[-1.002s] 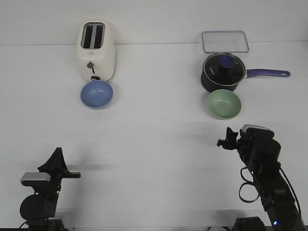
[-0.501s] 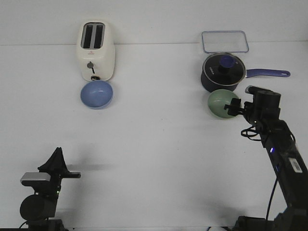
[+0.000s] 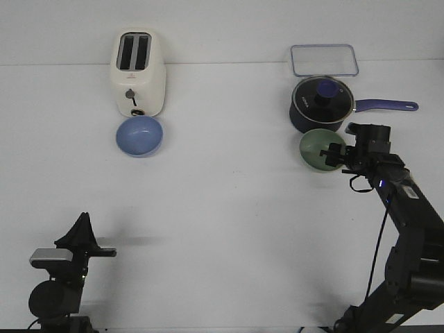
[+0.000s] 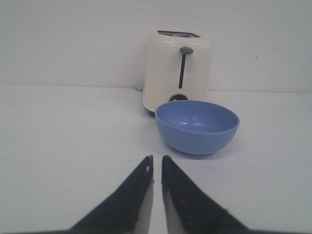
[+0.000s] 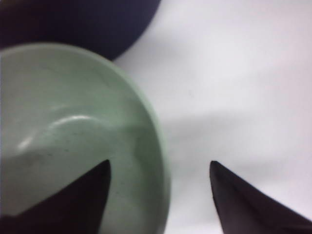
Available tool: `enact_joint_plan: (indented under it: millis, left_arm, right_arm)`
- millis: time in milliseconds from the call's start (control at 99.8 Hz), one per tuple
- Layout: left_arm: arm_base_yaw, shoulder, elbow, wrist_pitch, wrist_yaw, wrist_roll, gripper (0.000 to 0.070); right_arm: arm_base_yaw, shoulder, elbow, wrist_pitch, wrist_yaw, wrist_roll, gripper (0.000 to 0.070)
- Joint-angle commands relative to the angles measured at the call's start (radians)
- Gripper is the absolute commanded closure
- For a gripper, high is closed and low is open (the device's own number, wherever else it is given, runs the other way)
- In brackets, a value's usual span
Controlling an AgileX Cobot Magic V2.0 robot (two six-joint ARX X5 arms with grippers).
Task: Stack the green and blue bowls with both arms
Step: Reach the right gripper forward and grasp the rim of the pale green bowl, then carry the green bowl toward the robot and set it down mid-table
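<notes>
- Right claw point(image 3: 336, 155) is out over the far right of the surface point(image 3: 229, 201), sitting at the rim of the green bowl point(image 3: 318, 148).
- From the right wrist view, that right claw point(image 5: 161, 185) is spread wide, one finger inside the green bowl point(image 5: 63, 141) and the other outside over bare white, so the rim runs between them. Nothing is pinched yet; I cannot tell whether either finger touches the bowl.
- The green bowl rests on the surface just in front of the dark saucepan point(image 3: 320, 105), whose glass lid is on and whose blue handle points to the right. The two look touching or very nearly so.
- Behind the saucepan lies a clear rectangular container point(image 3: 324, 60), flat on the surface.
- Over on the left, the blue bowl point(image 3: 139, 135) stands upright just in front of the cream toaster point(image 3: 139, 73), well apart from the green one.
- Left claw point(image 3: 84, 232) sits low at the near left edge, well back from the blue bowl.
- Left wrist view: the left claw point(image 4: 156, 163) shows its fingers almost together, only a thin slit between them, gripping nothing. The blue bowl point(image 4: 197, 126) is straight ahead with the toaster point(image 4: 178, 70) behind it.
</notes>
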Motion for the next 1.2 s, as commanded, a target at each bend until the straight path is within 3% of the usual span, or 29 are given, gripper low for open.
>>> enact_joint_plan:
  millis: [0,70,421,631,931,1192]
  left_arm:
    - [0.001,-0.002,-0.020,0.010,0.002,-0.002,0.0685]
    - [0.001,-0.002,-0.020,0.010,0.002,-0.002,0.0685]
    - [0.001,-0.002,-0.020,0.010,0.002,-0.002,0.0685]
    - [0.001,-0.002,-0.020,0.010,0.002,-0.002,0.0685]
    - [0.001,-0.002,-0.020,0.010,0.002,-0.002,0.0685]
    - [0.001,-0.002,-0.020,0.011,0.002,-0.002,0.0685]
  right_arm:
    - [-0.004,0.032,0.026,0.009,-0.023,-0.014,0.0532]
    - [-0.004,0.034,0.026,0.009,-0.045,-0.021,0.0700]
    - [-0.003,-0.107,0.060,-0.053,-0.115,-0.019,0.0700]
    - [0.038,-0.311,0.053,-0.180,-0.187,-0.021,0.0700]
    - [0.309,-0.600,-0.204,-0.145,-0.199,0.024,0.0700]
    - [0.568,-0.619,-0.387,-0.084,-0.141,0.121,0.0700]
